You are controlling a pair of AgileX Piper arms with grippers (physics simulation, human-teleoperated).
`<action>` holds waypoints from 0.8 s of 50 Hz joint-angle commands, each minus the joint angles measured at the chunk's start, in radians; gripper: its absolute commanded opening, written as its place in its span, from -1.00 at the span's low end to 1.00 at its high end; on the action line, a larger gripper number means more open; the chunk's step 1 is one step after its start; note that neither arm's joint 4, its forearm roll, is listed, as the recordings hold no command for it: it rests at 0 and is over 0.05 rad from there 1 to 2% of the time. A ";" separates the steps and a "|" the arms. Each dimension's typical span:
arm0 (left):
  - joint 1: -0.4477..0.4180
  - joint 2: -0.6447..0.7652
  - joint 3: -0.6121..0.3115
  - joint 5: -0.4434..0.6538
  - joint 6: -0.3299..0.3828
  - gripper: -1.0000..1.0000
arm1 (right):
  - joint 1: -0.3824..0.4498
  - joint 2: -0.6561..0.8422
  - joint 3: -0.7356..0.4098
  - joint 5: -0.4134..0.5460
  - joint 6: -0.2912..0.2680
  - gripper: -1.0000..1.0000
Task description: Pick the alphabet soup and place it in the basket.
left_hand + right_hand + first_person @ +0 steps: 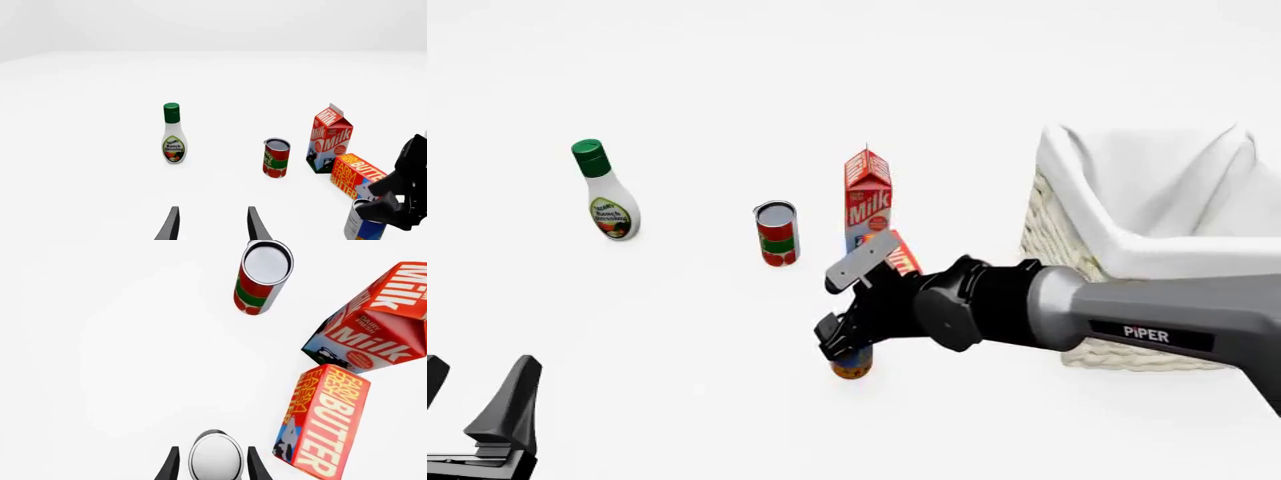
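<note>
On the white tabletop, smooth and bare of any grain, we saw writing all round; the tall gabled carton read "Milk" in white on red, with "DAIRY FRESH" legible in the right wrist view; the flat box beside it shouted "FARM FRESH BUTTER" in yellow on red; the slim white bottle, green-capped, stood well off to the left and carried "Ranch Dressing" on its label. Between bottle and carton stood the red-and-green can, upright, its label too small for us to read. Nearer the arms, just in front of the butter box, sat the alphabet soup, a small cylinder with a silvery top, dark blue label and orange-brown lower band; any words on it escaped us. The right gripper was down over that can, and in its wrist view we had one dark finger on either side of the round lid, close against it; they were still open, the soup not yet gripped. The left gripper hung low at near left, its two tapered fingers parted with only table between them. To the right stood the basket, square, cream woven wicker, knobbly in texture, lined with soft white cloth; the soup was well outside it. Behind everything the room was plain, pale and featureless; "PiPER" showed in white on the right arm's grey sleeve.
</note>
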 commanded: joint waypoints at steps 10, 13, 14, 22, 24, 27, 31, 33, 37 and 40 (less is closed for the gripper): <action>0.000 0.000 0.000 0.000 0.000 1.00 | 0.004 0.043 0.016 -0.032 0.007 1.00; 0.000 0.000 0.000 0.000 0.000 1.00 | 0.003 0.051 0.017 -0.032 0.012 1.00; 0.000 0.000 0.000 0.000 0.000 1.00 | -0.001 0.055 0.020 -0.038 0.008 1.00; 0.000 0.000 0.000 0.000 0.000 1.00 | -0.003 0.065 0.018 -0.040 0.007 1.00; 0.000 0.000 0.000 0.000 0.000 1.00 | -0.003 0.066 0.020 -0.044 0.005 1.00; 0.000 0.000 0.000 0.000 0.000 1.00 | -0.004 0.067 0.022 -0.045 0.006 1.00; 0.000 0.000 0.000 0.000 0.000 1.00 | -0.005 0.080 0.040 -0.074 0.006 1.00; 0.000 0.000 0.000 0.000 0.000 1.00 | -0.005 0.067 0.034 -0.052 0.008 1.00; 0.000 0.000 0.000 0.000 0.000 1.00 | -0.005 0.070 0.040 -0.058 0.009 1.00; 0.000 0.000 0.000 0.000 0.000 1.00 | -0.002 0.079 0.049 -0.072 0.012 1.00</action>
